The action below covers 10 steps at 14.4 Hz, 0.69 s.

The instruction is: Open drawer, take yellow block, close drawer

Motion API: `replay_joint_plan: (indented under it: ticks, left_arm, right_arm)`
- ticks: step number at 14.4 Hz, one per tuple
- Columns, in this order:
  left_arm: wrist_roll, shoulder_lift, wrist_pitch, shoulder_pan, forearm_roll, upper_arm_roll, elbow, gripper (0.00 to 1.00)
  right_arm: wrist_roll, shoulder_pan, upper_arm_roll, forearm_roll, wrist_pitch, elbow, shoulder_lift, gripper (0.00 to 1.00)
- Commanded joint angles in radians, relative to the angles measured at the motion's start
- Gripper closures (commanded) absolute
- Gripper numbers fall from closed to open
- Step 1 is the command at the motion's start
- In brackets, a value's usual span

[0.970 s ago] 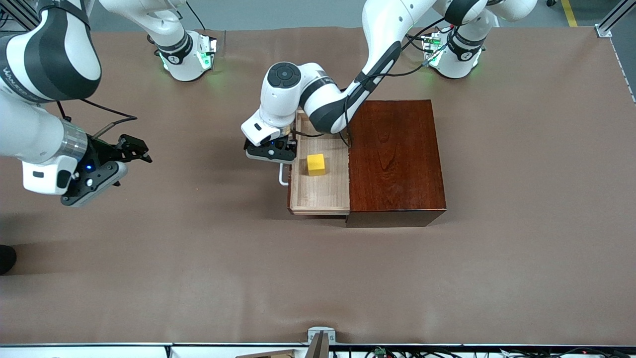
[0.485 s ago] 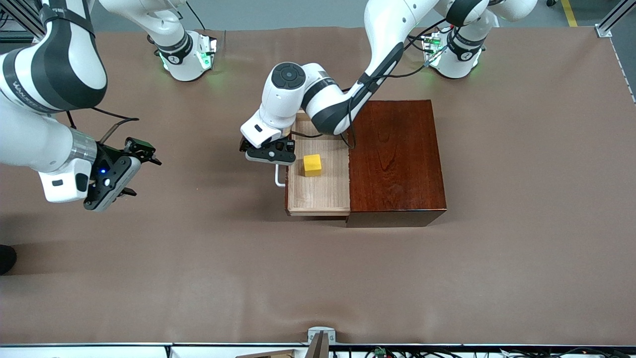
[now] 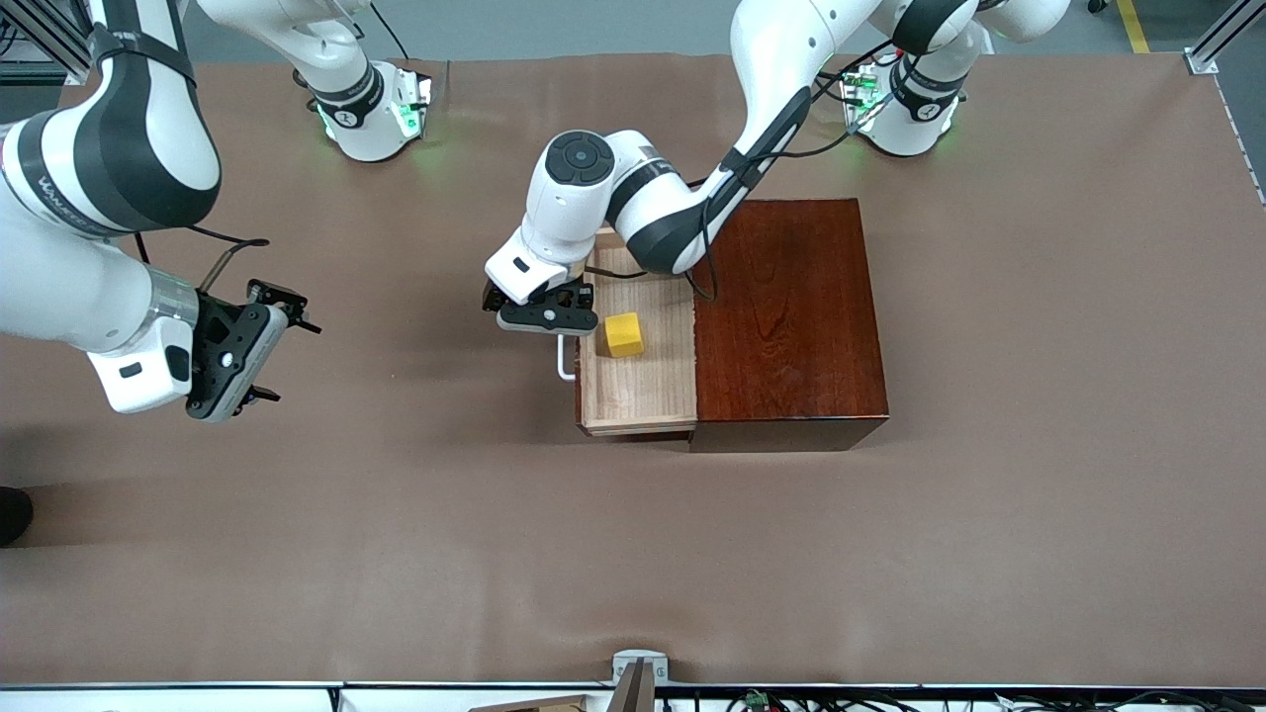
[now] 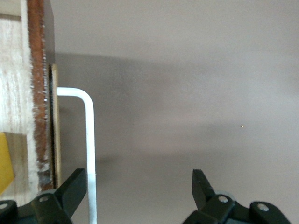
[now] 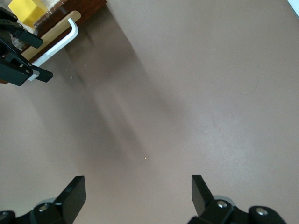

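The drawer (image 3: 638,391) of pale wood stands pulled out of the dark reddish-brown box (image 3: 786,316), toward the right arm's end of the table. The yellow block (image 3: 623,334) sits in it near the white handle (image 3: 564,361). My left gripper (image 3: 547,314) is over the handle, open. In the left wrist view (image 4: 138,186) the handle bar (image 4: 89,140) runs between the fingers, close beside one finger (image 4: 74,186), and a corner of the block (image 4: 4,163) shows. My right gripper (image 3: 277,346) is open and empty above bare table, apart from the drawer.
The brown table mat (image 3: 633,554) is bare around the box. The right wrist view shows the block (image 5: 25,9), the handle (image 5: 58,42) and the left gripper (image 5: 18,51) some way off, with open mat between them and the right gripper (image 5: 138,191).
The right gripper has moved a little toward the drawer and turned. The left gripper has shifted slightly at the handle; the drawer slid out a touch, then back.
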Motion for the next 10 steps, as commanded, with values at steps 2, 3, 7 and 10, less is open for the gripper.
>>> replay_joint_plan:
  ticks: [2, 3, 7, 10]
  left_arm:
    - [-0.02, -0.015, -0.015, -0.007, -0.01, -0.002, 0.02, 0.0]
    - [-0.02, -0.037, -0.044, 0.001, -0.012, -0.002, 0.019, 0.0]
    - [-0.006, -0.226, -0.338, 0.087, -0.004, 0.013, 0.008, 0.0]
    - [0.123, -0.343, -0.597, 0.165, 0.054, 0.015, -0.026, 0.0]
  right_arm:
    - [-0.04, 0.002, -0.008, 0.021, -0.003, 0.014, 0.013, 0.0]
    - [-0.041, 0.005, -0.008, 0.021, -0.003, 0.014, 0.013, 0.0]
    - [-0.079, 0.01, -0.006, 0.021, -0.001, 0.016, 0.013, 0.0]
    - [-0.138, 0.035, -0.006, 0.021, 0.026, 0.016, 0.014, 0.0]
